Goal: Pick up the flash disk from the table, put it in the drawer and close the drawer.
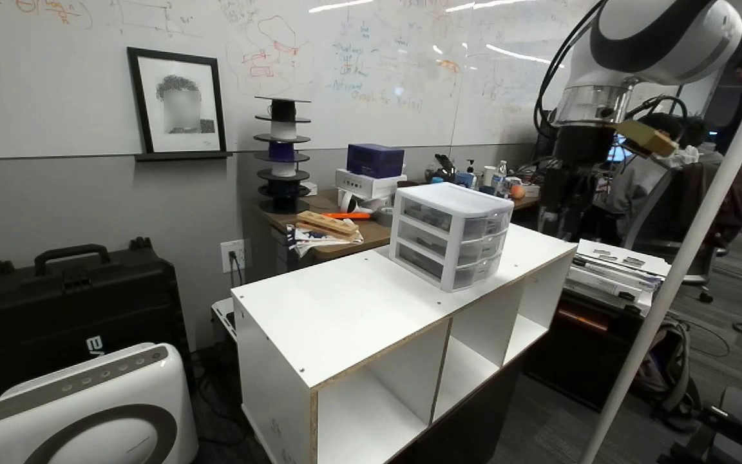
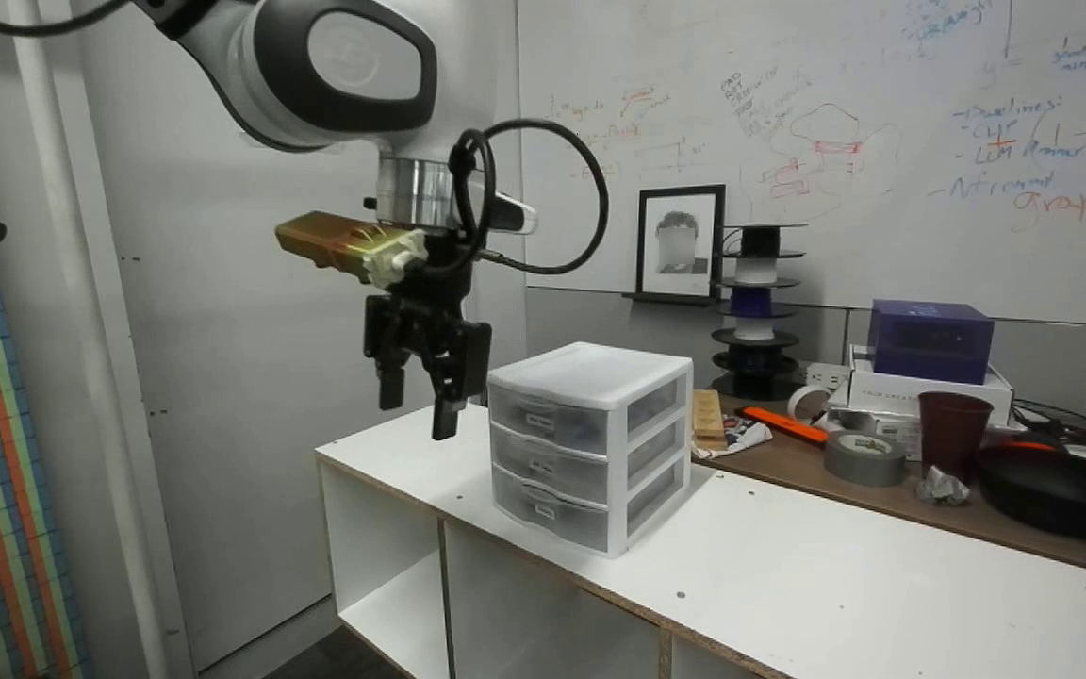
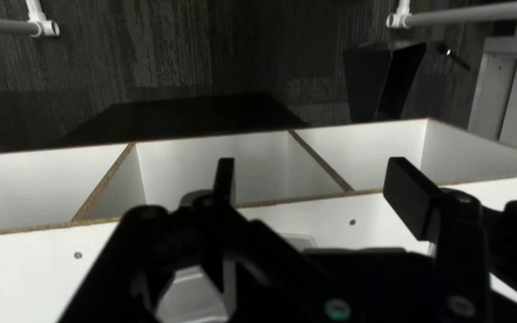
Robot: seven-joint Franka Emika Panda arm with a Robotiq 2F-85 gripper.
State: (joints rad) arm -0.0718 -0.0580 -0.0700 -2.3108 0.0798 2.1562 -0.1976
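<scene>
Can see the fingers (image 2: pixel 392 385) pointing down in an exterior view, spread apart with a clear gap between, raised above the white surface (image 2: pixel 845 575) and to the left of the drawer unit (image 2: pixel 617 471). Can count three translucent drawers (image 2: pixel 548 464) stacked in that unit (all pushed in, by the look of it), upright on the left part of the surface. Cannot tell the place of the flash disk. Can make out, on the far side, a brown desk (image 2: pixel 771 464) bearing a stack of spools (image 2: pixel 754 302) and, farther right, a purple box (image 2: pixel 929 341) atop a white box (image 2: pixel 882 382).
</scene>
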